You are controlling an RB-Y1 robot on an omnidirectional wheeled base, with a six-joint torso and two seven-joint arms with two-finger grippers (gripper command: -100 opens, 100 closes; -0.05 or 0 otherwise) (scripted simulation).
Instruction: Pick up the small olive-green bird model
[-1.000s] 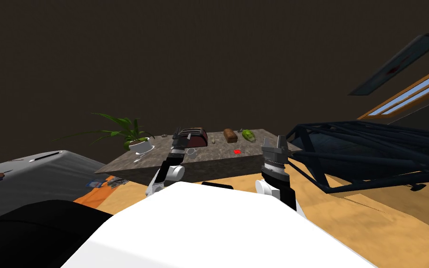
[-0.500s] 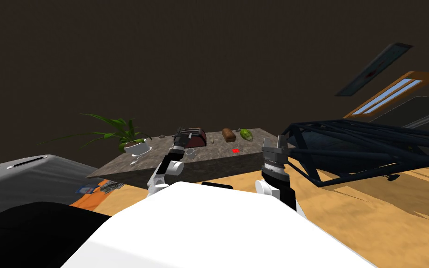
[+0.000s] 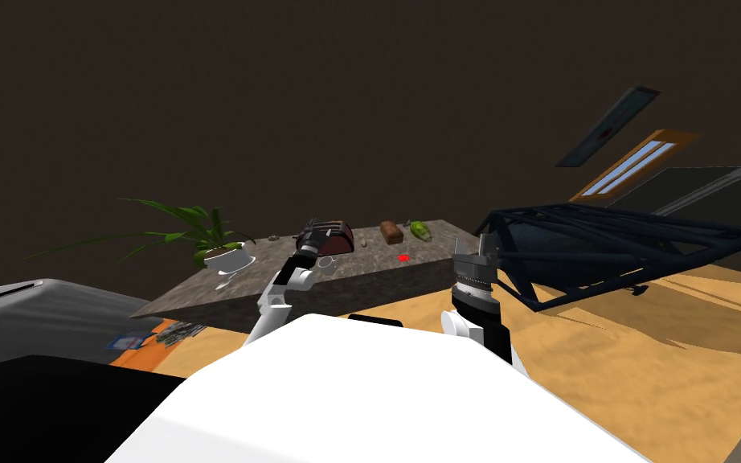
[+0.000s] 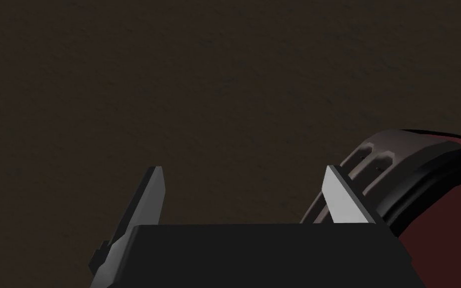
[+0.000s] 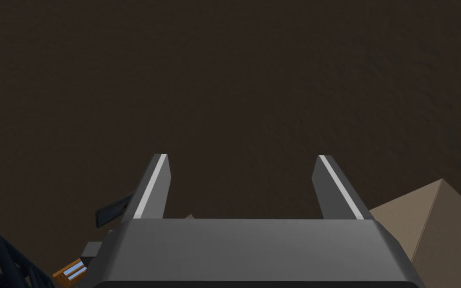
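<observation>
Left claw [image 4: 243, 170] and right claw [image 5: 242, 156] gape empty; small olive-green bird model [image 3: 419, 230] lies ahead between them, near far edge of speckled stone surface [image 3: 361, 261].

No legible text, label, brand, number or sign was found. Flat blue-and-white item [image 3: 125, 342] on floor, left of stone-topped table [image 3: 369, 262], was seen with print-like patches, too small to be read. Small red mark [image 3: 403, 258] on tabletop, near table's right end, could not be resolved as letter or sign.
</observation>
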